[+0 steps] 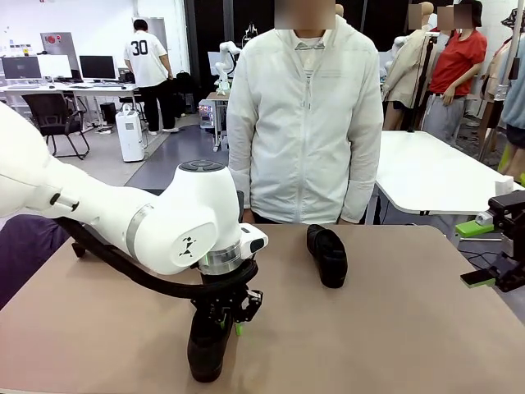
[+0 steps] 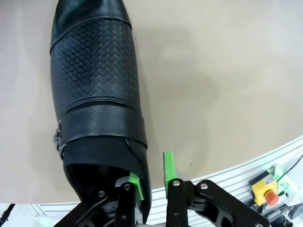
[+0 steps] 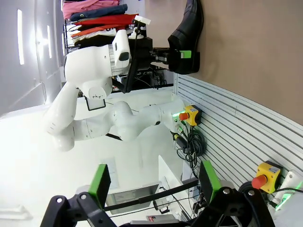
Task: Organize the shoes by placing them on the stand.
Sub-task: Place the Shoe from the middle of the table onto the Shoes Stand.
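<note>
A black leather shoe (image 1: 207,349) stands near the table's front edge, toe away from the robot's side. My left gripper (image 1: 231,322) comes down on its heel end. In the left wrist view the same shoe (image 2: 94,94) runs up the picture, and my left gripper (image 2: 150,172) straddles the wall of its opening: one green pad (image 2: 134,182) is inside, the other sits just outside with a thin gap. A second shoe (image 1: 328,256) lies mid-table in front of the person. My right gripper (image 1: 486,256) (image 3: 155,182) hangs open and holds nothing past the table's right edge. The stand is mostly hidden behind my left arm.
A person in a white jacket (image 1: 303,123) stands at the far edge of the brown table (image 1: 394,328), arms down. My left arm's thick white link (image 1: 164,217) crosses the left half. The right wrist view shows a slatted frame with a yellow emergency-stop box (image 3: 267,175).
</note>
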Robot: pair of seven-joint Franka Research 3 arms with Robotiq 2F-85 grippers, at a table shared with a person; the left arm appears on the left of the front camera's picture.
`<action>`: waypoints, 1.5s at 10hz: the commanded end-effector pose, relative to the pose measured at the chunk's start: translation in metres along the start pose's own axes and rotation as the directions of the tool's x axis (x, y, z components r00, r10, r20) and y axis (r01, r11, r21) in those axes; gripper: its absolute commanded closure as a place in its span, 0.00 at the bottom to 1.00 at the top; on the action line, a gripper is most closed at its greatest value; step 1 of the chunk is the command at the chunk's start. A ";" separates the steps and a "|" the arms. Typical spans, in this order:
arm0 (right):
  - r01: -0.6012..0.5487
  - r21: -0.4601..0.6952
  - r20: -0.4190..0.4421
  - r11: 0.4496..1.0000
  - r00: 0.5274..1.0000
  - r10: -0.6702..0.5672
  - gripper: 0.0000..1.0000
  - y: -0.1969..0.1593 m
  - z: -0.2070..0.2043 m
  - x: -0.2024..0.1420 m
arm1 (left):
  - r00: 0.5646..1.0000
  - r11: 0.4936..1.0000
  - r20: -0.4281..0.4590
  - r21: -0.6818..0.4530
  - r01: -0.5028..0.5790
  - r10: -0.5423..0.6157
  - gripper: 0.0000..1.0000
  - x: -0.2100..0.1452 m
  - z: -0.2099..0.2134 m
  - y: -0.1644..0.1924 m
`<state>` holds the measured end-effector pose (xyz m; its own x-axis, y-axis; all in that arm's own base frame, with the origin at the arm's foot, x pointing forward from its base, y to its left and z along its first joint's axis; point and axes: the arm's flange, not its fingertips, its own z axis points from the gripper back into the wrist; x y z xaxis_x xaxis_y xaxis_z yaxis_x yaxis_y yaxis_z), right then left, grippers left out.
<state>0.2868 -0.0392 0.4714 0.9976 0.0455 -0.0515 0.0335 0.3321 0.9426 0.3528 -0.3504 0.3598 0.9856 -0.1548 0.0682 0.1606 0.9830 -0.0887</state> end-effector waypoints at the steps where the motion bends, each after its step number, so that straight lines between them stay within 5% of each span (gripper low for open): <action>1: -0.026 0.004 -0.006 1.000 1.000 0.026 0.00 0.001 0.003 0.001 | 0.999 0.999 0.043 0.029 -0.027 0.026 1.00 -0.007 0.003 0.000; 4: -0.026 0.004 -0.006 1.000 1.000 0.026 0.00 0.001 0.003 0.001 | 0.998 0.998 0.048 0.040 -0.050 0.048 1.00 -0.013 0.014 0.008; 5: -0.026 0.004 -0.006 1.000 1.000 0.026 0.00 0.001 0.003 0.001 | 0.999 1.000 0.043 -0.001 -0.008 0.008 1.00 -0.021 0.034 0.015; 7: -0.026 0.004 -0.006 1.000 1.000 0.026 0.00 0.001 0.003 0.001 | 0.984 0.994 0.177 -0.094 0.048 -0.031 1.00 -0.058 0.110 0.043; 9: -0.026 0.004 -0.006 1.000 1.000 0.026 0.00 0.001 0.003 0.001 | 0.966 0.999 0.255 -0.028 -0.039 0.044 1.00 -0.105 0.158 0.088; 12: -0.026 0.004 -0.006 1.000 1.000 0.026 0.00 0.001 0.003 0.001 | 0.880 0.978 0.427 -0.075 -0.192 0.206 1.00 -0.136 0.189 0.188; 15: -0.026 0.004 -0.006 1.000 1.000 0.026 0.00 0.001 0.003 0.001 | 0.843 0.918 0.375 -0.249 -0.310 0.386 1.00 -0.145 0.180 0.267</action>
<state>0.2868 -0.0395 0.4711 0.9976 0.0461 -0.0518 0.0336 0.3316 0.9428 0.2615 -0.0618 0.5661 0.8678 0.2592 0.4240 -0.1471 0.9489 -0.2791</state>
